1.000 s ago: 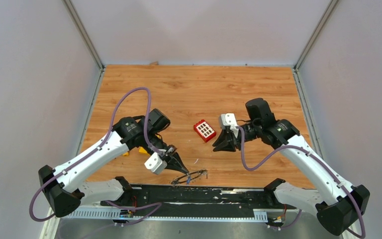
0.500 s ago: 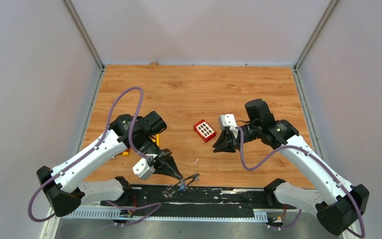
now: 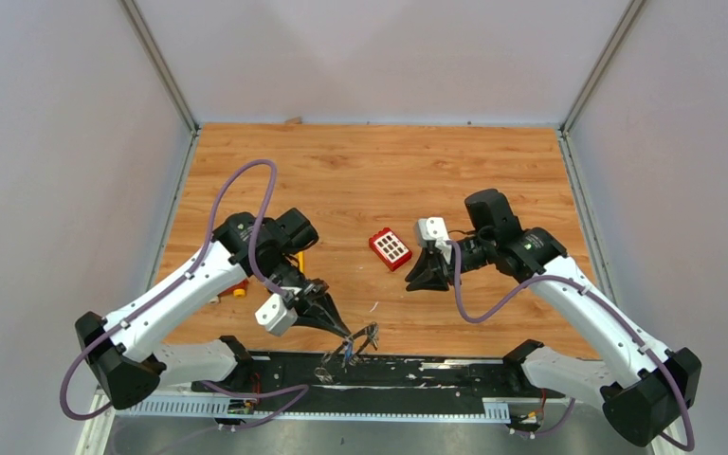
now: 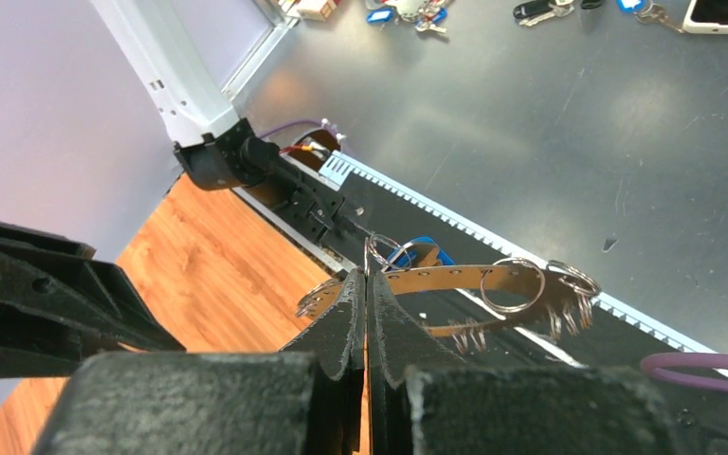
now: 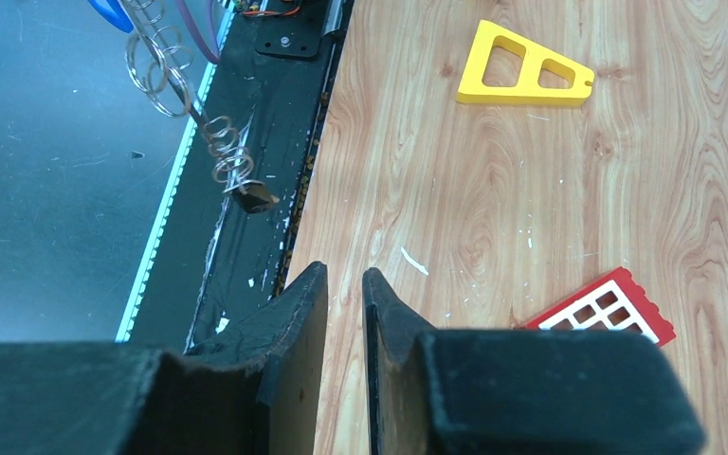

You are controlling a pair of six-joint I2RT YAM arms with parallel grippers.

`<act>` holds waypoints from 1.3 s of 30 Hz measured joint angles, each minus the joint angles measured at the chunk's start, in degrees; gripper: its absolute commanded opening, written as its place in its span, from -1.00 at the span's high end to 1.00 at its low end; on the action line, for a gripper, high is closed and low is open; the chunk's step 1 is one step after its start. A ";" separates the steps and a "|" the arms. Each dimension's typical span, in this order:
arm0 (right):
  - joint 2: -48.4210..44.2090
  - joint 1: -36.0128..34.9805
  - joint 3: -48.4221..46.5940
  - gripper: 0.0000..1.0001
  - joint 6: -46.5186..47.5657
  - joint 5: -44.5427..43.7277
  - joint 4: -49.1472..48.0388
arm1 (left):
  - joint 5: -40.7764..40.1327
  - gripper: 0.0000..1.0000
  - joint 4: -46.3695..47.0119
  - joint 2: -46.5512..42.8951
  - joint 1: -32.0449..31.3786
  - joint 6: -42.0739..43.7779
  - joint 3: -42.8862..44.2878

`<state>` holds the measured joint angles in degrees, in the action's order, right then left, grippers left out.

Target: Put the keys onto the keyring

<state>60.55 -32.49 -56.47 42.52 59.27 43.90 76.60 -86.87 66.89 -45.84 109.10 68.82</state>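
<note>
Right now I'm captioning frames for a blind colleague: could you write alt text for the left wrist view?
The left tool, shut, pinches the keyring, a thin band hung with small silvery rings and keys, above the black rail at the near edge of the wooden table. A blue key head shows behind it, grey floor beyond.

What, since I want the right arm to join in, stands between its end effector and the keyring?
Nothing visible does. Only bare tabletop lies between the right end effector and the keyring, held by the left end effector at the near edge; the red block sits off that line.
</note>
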 measured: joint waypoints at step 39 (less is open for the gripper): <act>2.40 -0.11 -2.71 0.11 -15.52 -4.35 -13.11 | -24.37 1.00 76.08 0.44 5.51 -91.71 -12.74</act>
<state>62.96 -32.60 -59.18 27.00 54.92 30.79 52.23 -10.79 67.33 -40.34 17.39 56.07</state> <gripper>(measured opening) 0.425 0.006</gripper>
